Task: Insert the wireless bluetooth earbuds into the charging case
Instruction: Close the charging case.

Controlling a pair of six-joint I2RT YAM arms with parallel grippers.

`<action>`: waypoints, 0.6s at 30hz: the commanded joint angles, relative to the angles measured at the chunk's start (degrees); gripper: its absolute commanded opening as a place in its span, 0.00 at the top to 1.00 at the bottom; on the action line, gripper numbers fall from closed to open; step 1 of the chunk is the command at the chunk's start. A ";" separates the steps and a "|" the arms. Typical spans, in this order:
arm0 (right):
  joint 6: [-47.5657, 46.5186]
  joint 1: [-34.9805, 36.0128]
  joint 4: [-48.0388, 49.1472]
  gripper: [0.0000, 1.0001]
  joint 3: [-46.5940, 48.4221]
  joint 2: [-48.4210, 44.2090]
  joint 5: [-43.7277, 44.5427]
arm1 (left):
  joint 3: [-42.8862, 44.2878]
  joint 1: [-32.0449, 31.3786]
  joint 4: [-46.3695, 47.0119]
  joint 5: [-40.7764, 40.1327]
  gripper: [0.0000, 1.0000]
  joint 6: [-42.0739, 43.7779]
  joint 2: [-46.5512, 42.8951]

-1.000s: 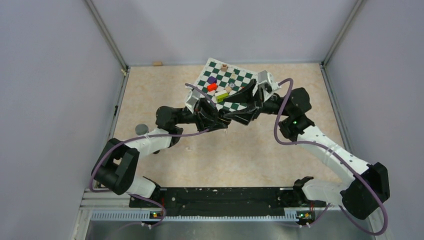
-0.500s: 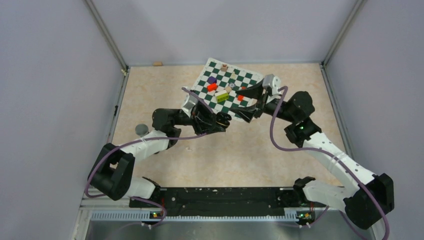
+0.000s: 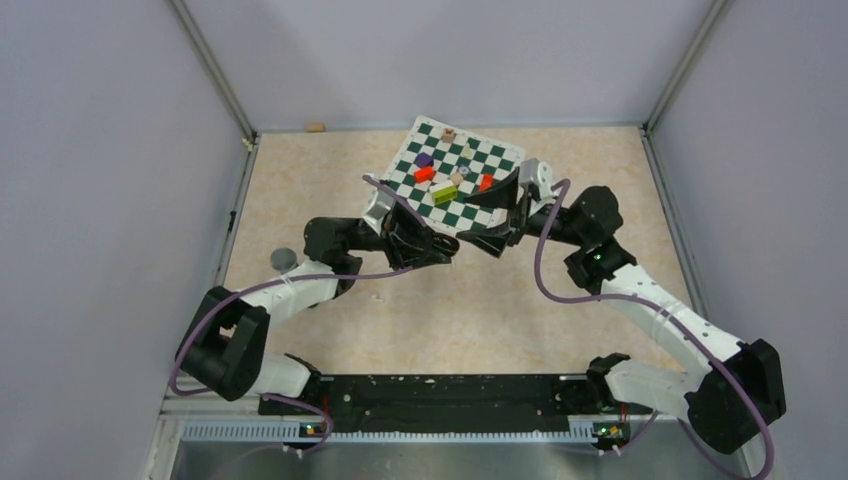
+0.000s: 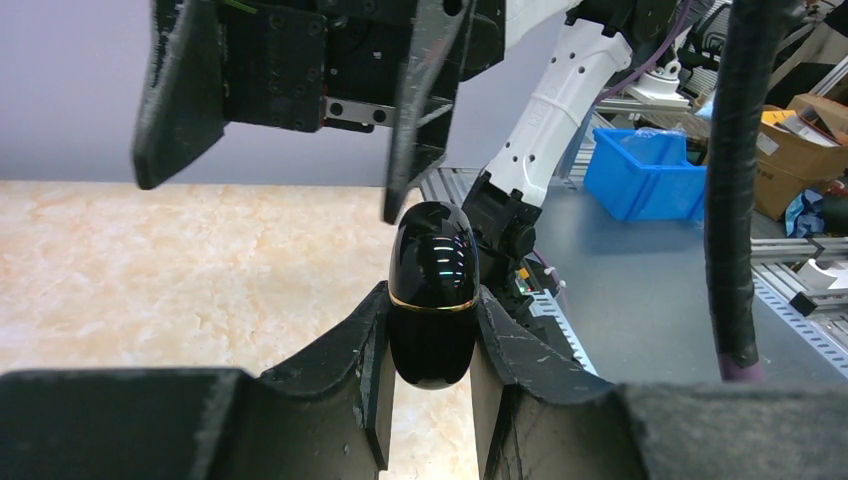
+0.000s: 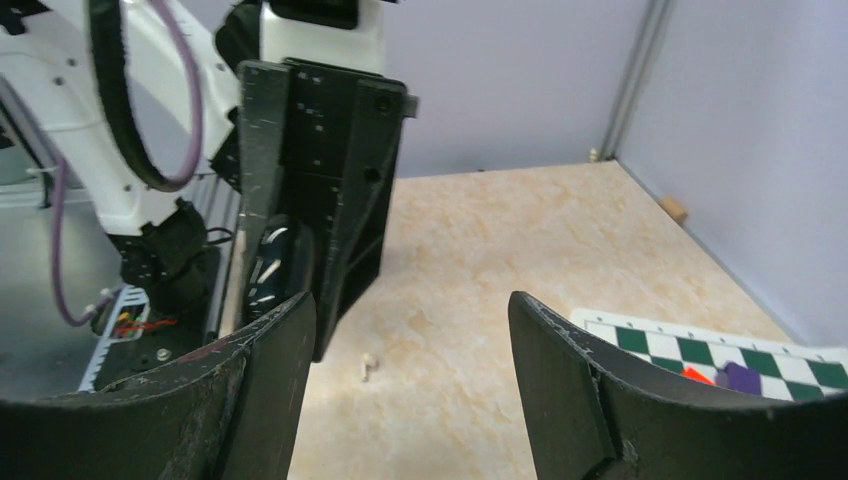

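Charging case gripped by left gripper, centre of the left wrist view.
The lid is seen shut, with a gold seam around the middle. Right gripper is held open, one fingertip just above the case. Chessboard with coloured blocks is seen upper centre of the top view.

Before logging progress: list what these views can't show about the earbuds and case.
- Earbuds: not made out in any view; too small from the top.
- Case interior: left wrist view, shell shut.
- Case, top view: hidden by the left gripper.
- Case, right wrist view: mostly behind that gripper.
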 commanded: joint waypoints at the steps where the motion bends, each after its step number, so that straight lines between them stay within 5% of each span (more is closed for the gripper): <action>1: 6.12 0.46 9.16 0.30 -1.37 -1.43 -8.41 | -0.11 0.08 1.85 -0.49 1.00 1.26 -0.51; 6: 8.72 0.26 11.62 0.29 -1.62 -2.47 -7.86 | 0.15 0.02 -1.94 -1.45 1.00 3.20 -0.23; 9: 3.43 -1.30 1.55 0.24 2.07 -3.70 -0.34 | 0.63 -0.03 -8.14 -3.91 1.00 6.04 -0.06; 13: -9.54 -3.50 -16.68 0.09 10.22 -6.35 26.31 | 1.91 0.00 -20.87 -10.20 1.00 12.01 1.11; 18: -20.60 -5.51 -17.24 0.01 8.57 -9.73 54.60 | 4.93 -0.92 -37.33 -23.37 1.00 19.19 5.85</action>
